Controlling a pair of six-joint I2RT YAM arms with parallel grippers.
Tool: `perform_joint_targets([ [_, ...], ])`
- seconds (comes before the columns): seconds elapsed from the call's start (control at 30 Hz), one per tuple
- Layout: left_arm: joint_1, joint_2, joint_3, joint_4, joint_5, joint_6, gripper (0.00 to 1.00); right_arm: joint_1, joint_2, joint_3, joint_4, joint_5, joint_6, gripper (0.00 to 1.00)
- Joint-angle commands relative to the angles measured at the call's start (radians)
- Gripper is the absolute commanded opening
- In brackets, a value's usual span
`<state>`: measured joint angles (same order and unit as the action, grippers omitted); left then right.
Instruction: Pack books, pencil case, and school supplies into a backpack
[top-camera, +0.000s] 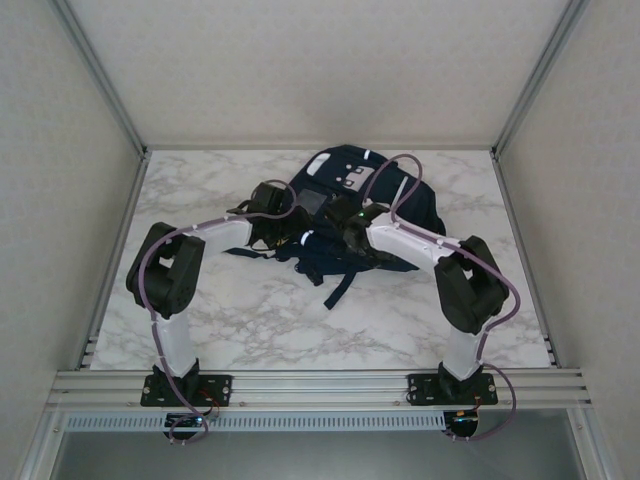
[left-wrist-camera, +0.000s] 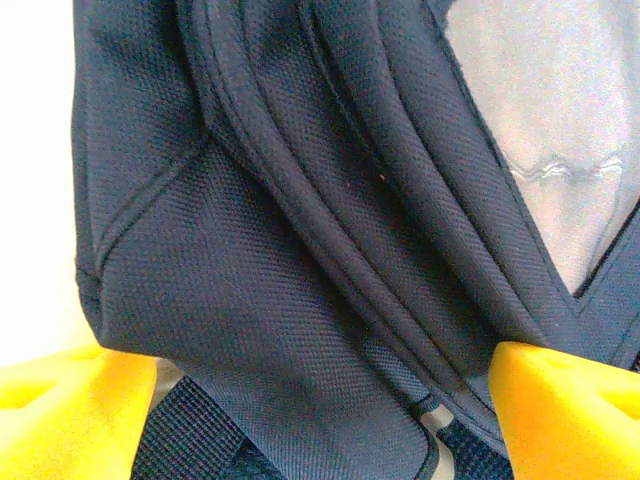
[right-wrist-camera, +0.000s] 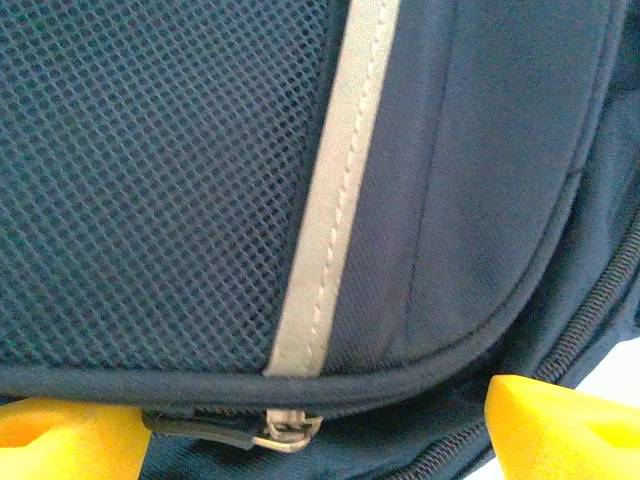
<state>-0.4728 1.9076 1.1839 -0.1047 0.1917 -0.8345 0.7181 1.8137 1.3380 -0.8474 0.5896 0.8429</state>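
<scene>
Table (top-camera: 250, 320): backpack (top-camera: 345, 185) upper centre, flat for access.
Left gripper (left-wrist-camera: 320, 415): wide, astride backpack, holding nothing.
Right gripper (right-wrist-camera: 315, 432): wide over zipper pull (right-wrist-camera: 285, 428), probably lined up to pull it.

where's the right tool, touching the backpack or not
Cannot tell. Right wrist view: the open right tool straddles the zipper pull on the backpack; neither contact nor gap shows plainly.
</scene>
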Motion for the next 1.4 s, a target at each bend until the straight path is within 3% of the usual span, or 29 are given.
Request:
perform_joint_targets([
  [0.0,0.014,0.018,0.031,-0.003,-0.034,0.009,0.86,-0.006,-0.066,-0.040,-0.015,0.008,-0.022,0.81],
  [0.17,0.013,0.013,0.028,-0.030,-0.028,0.010,0.86,-0.024,-0.070,-0.047,0.048,-0.070,-0.033,0.69],
  [0.33,0.016,0.004,0.019,-0.039,-0.035,0.018,0.86,-0.050,-0.084,-0.087,0.090,-0.107,-0.013,0.50],
  [0.67,0.020,0.017,0.030,-0.033,-0.031,0.011,0.86,-0.098,-0.064,-0.167,0.220,-0.223,0.005,0.53],
  [1.0,0.049,0.032,0.048,-0.041,-0.032,0.018,0.86,-0.163,-0.124,-0.247,0.273,-0.266,-0.096,0.11],
  [1.2,0.067,0.083,0.104,-0.048,-0.040,0.015,0.86,-0.174,-0.246,-0.228,0.232,-0.311,-0.178,0.01],
  [1.37,0.075,0.099,0.155,-0.068,-0.041,0.025,0.86,-0.193,-0.271,-0.185,0.155,-0.350,-0.282,0.00],
])
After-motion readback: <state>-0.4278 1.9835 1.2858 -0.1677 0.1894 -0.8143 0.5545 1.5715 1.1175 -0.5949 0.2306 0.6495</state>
